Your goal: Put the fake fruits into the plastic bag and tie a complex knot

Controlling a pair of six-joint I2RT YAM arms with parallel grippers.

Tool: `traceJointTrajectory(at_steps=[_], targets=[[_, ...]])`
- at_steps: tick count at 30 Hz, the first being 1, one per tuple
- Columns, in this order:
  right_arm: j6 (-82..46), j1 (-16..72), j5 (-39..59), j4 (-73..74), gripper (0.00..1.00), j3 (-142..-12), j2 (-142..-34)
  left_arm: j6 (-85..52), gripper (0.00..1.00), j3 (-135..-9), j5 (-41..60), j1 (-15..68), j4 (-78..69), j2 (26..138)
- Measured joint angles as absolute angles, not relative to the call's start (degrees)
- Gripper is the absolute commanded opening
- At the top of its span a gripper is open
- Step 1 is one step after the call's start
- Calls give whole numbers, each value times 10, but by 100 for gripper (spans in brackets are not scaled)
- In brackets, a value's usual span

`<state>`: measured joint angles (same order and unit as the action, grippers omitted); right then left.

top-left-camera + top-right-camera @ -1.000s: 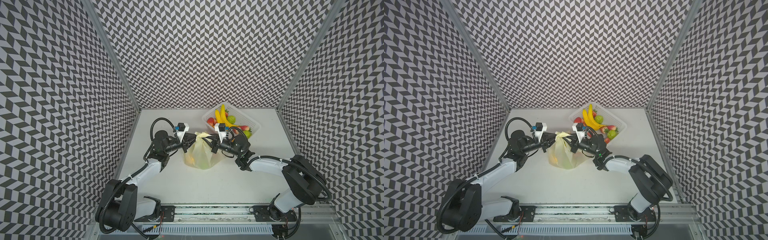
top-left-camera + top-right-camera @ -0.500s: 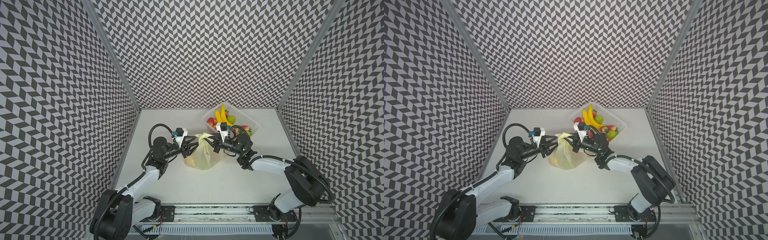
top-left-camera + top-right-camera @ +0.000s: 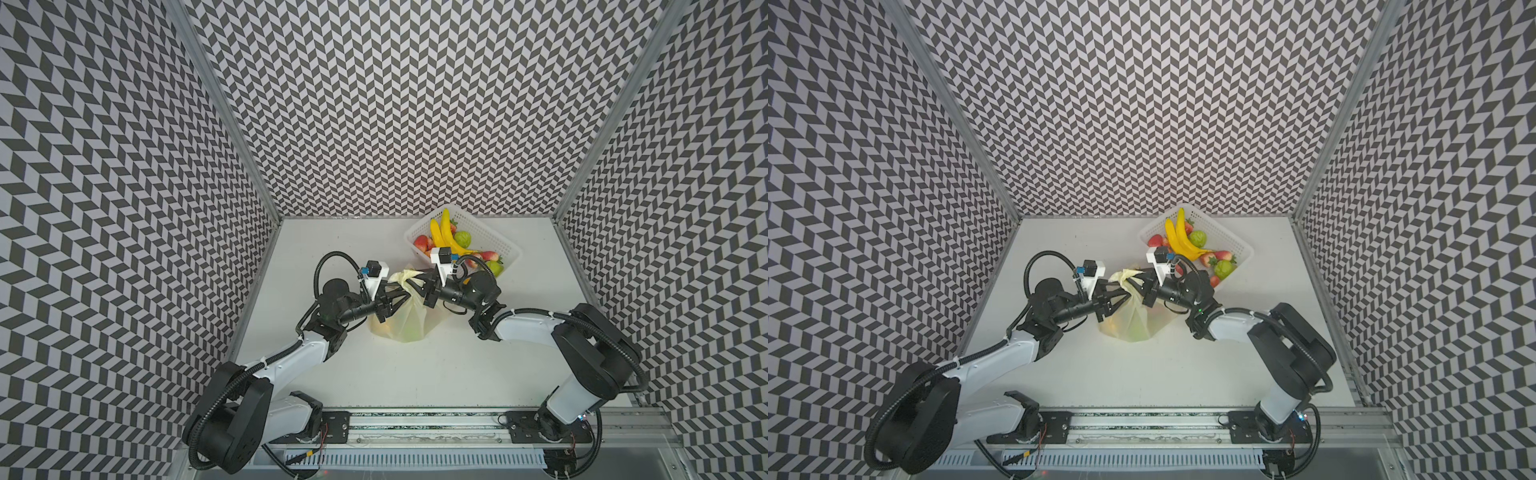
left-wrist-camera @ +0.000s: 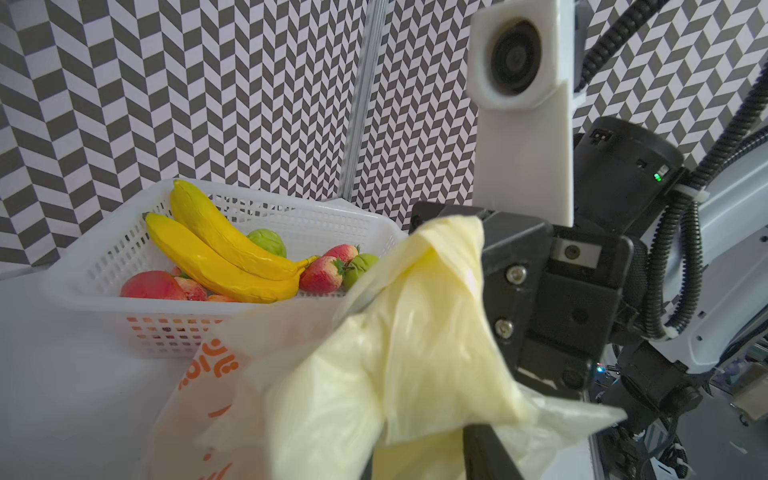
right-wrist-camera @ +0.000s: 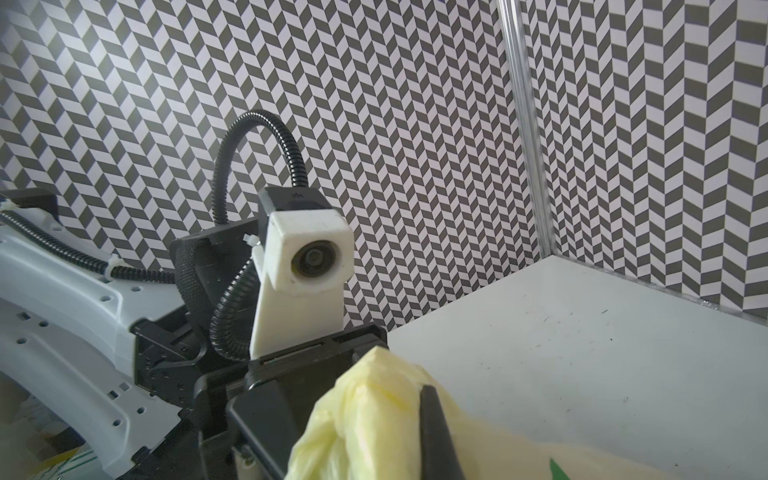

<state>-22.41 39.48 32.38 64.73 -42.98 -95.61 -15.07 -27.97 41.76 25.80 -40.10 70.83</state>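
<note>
The pale-yellow plastic bag (image 3: pixel 405 322) (image 3: pixel 1136 324) stands mid-table, with fruit shapes showing dimly through it. Its handles are bunched into a twisted tuft (image 3: pixel 400 276) (image 3: pixel 1122 276) (image 4: pixel 419 316); whether this is a tied knot I cannot tell. My right gripper (image 3: pixel 412 283) (image 3: pixel 1133 283) is shut on the tuft, one finger (image 5: pixel 432 428) pressed against the plastic. My left gripper (image 3: pixel 407 296) (image 3: pixel 1124 296) is at the bag's neck just below. Plastic fills the space between its fingers (image 4: pixel 486 453) and hides their tips. More fake fruits, bananas (image 3: pixel 442 237) (image 4: pixel 224 253), strawberries and green pears, lie in the basket.
The white perforated basket (image 3: pixel 500 245) (image 3: pixel 1233 243) (image 4: pixel 104 266) sits at the back right, just behind my right wrist. Patterned walls close in the table on three sides. Both arms reach in from the front rail and meet over the bag.
My left gripper let go of the handle, drew back open, then came in again lower at the bag's neck. My right gripper kept its hold.
</note>
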Motion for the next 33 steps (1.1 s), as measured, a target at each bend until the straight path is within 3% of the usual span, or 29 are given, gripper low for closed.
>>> traceJointTrajectory(at_steps=[9, 21, 29, 33], targets=[[-248, 401, 315, 713, 0, -428, -987, -179, 39, -280, 402, 266, -436, 717], [-267, 400, 319, 760, 0, -410, -988, -205, 65, -246, 371, 258, -408, 627], [-266, 399, 328, 764, 0, -406, -988, -252, 75, -235, 362, 185, -337, 516], [-266, 399, 331, 764, 0, -406, -988, -311, 73, -255, 365, 139, -297, 503]])
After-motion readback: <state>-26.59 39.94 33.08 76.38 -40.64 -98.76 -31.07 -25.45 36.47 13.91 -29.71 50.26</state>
